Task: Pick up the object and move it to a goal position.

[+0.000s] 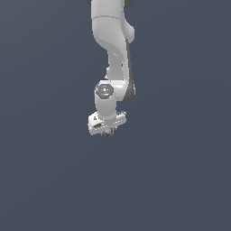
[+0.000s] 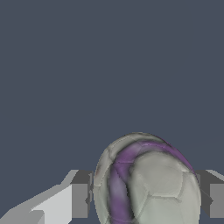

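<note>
between the two fingers sits the ball (image 2: 146, 181), seen close in the wrist view: off-white panels with a purple stripe curving over it. reading left to right there: pale finger (image 2: 78, 197), ball, then the second finger (image 2: 214, 199) at the far edge. both pads look pressed to the ball's sides, so the gripper (image 2: 146, 205) appears clamped on it. exterior view, left to right: bare grey ground (image 1: 40, 180), then the white arm (image 1: 113, 45) reaching down at centre, a dark purplish speck of ball (image 1: 107, 133) just under the hand. no goal marker visible. judgement: ball lies straight between the fingertips, round, no long axis to align; carrying is the next concern.
</note>
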{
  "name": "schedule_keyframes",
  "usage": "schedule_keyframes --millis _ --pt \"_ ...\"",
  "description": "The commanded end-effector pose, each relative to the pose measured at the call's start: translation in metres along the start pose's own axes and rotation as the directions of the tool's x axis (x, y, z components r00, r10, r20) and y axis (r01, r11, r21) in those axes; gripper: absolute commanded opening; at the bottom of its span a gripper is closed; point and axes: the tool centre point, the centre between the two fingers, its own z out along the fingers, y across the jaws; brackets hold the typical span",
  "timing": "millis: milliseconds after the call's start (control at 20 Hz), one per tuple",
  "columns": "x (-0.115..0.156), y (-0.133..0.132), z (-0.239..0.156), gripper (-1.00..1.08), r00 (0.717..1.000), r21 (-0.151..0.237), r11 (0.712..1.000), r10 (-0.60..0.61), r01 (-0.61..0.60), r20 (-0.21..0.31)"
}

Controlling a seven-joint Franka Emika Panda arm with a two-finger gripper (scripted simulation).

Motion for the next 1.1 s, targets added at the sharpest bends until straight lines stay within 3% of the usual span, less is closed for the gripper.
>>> schedule_keyframes --millis 0,550,1050 --pt "0.0 -0.001 0.001 -1.0 1.0 0.001 1.0 -0.001 0.001 0.0" --pt "0.002 -0.001 -0.011 -1.0 1.0 0.0 1.0 0.0 0.0 0.0" --pt "0.016 -0.009 -0.078 -1.0 1.0 0.0 1.0 -0.001 0.001 0.0"
